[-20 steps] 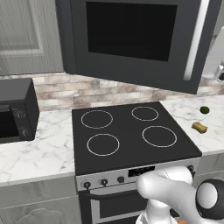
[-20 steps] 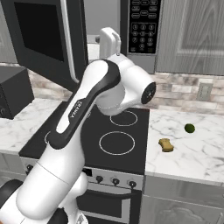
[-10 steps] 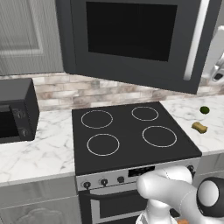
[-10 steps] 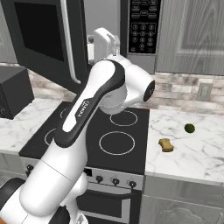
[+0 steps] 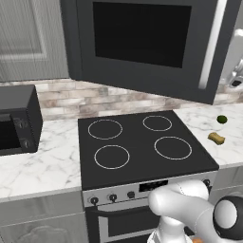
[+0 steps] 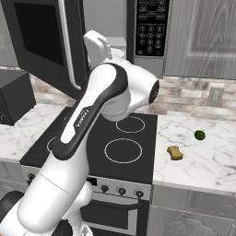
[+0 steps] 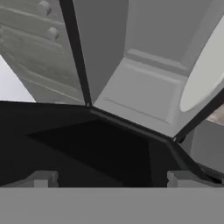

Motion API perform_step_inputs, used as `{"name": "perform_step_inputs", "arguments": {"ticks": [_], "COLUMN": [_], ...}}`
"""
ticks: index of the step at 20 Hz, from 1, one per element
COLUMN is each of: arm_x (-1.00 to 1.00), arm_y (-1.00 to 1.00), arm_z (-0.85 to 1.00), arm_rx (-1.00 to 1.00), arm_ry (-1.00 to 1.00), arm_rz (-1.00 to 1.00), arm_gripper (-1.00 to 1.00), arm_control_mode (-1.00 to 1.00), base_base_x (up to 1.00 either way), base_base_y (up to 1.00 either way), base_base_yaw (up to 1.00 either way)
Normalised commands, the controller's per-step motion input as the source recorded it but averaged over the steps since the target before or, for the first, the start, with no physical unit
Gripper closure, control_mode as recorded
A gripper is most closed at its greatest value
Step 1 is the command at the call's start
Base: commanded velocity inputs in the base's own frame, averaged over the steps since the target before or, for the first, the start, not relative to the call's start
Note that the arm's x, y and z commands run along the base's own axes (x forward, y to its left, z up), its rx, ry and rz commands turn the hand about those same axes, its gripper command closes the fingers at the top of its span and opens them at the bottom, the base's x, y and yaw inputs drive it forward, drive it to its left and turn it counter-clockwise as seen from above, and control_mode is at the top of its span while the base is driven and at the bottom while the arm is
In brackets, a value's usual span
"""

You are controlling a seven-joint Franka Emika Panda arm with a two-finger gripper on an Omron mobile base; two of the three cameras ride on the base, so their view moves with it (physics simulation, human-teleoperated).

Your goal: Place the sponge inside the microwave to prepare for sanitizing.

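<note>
The sponge (image 5: 216,138) (image 6: 174,152), a small yellow-tan block, lies on the marble counter right of the stove, far below my hand. The microwave (image 6: 150,27) hangs above the stove with its dark door (image 5: 142,42) (image 6: 41,37) swung wide open, silver handle (image 5: 211,47) at its free edge. My white hand (image 6: 97,46) is raised at the microwave's opening, just beside the door's edge. My gripper (image 7: 111,179) is open with nothing between its fingertips (image 7: 43,179). It faces the grey cavity and the white turntable (image 7: 205,70).
A small green ball (image 5: 221,119) (image 6: 199,135) sits on the counter just behind the sponge. A black boxy appliance (image 5: 16,118) stands on the left counter. The black four-ring stove (image 5: 137,142) lies below the open door. Grey cabinet doors flank the microwave.
My hand has shifted a little leftward in the right base view, closer to the open door's edge. The sponge has not moved, but the door has swung a little further open. The gripper stays open.
</note>
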Motion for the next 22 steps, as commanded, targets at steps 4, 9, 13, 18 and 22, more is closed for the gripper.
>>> {"name": "perform_step_inputs", "arguments": {"ticks": [4,9,13,18,22], "arm_x": [-0.38,-0.45,-0.50,-0.51,-0.47], "arm_y": [0.18,0.23,0.31,0.35,0.39], "arm_z": [0.09,0.05,0.00,0.00,0.00], "arm_rx": [-0.12,-0.11,-0.09,-0.06,-0.03], "arm_ry": [-0.12,-0.11,-0.09,-0.08,-0.04], "arm_rz": [0.01,0.00,0.00,0.00,0.00], "arm_gripper": [-1.00,-1.00,-1.00,-1.00,-1.00], "arm_control_mode": [-1.00,-1.00,-1.00,-1.00,-1.00], "base_base_x": [0.00,0.00,0.00,0.00,0.00], "base_base_y": [0.00,0.00,0.00,0.00,0.00], "base_base_yaw": [0.00,0.00,0.00,0.00,0.00]}}
